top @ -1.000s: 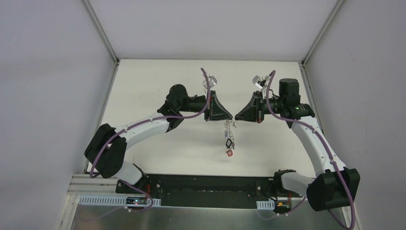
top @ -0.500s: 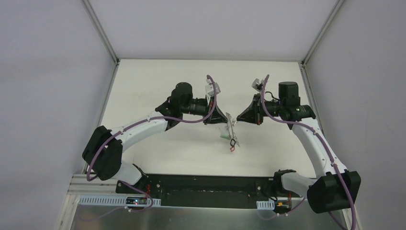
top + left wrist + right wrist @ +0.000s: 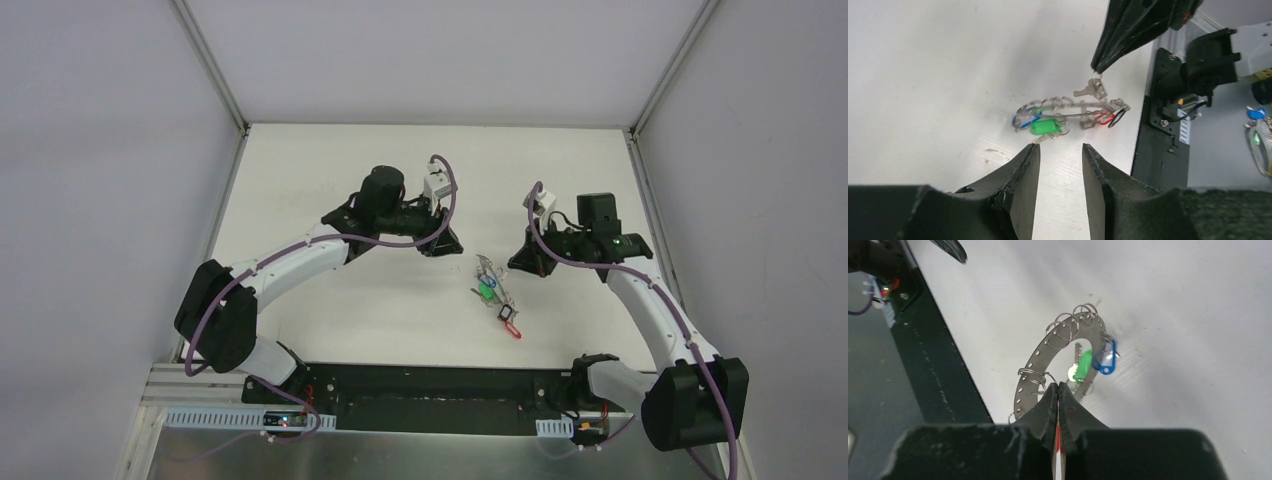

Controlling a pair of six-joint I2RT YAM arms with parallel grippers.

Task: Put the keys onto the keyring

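The keyring (image 3: 495, 290) is a flat grey perforated hoop, hanging over the white table between my arms. It is strung with small split rings, silver keys (image 3: 1090, 91) and tags: green (image 3: 1044, 126), blue (image 3: 1105, 360), red (image 3: 512, 330) and black. My right gripper (image 3: 1058, 386) is shut at the hoop's near rim. In the left wrist view its tip (image 3: 1096, 67) pinches the small ring of a silver key. My left gripper (image 3: 1060, 146) is open and empty, just short of the green tag. It sits left of the hoop in the top view (image 3: 452, 246).
The white table (image 3: 330, 300) is boxed in by pale walls on three sides. The black base plate (image 3: 430, 385) of the arms runs along the near edge, close behind the red and black tags.
The hoop hung between both grippers a second ago. It has come down towards the table. My left gripper has let go, opened and drawn back left. My right gripper has lowered with it.
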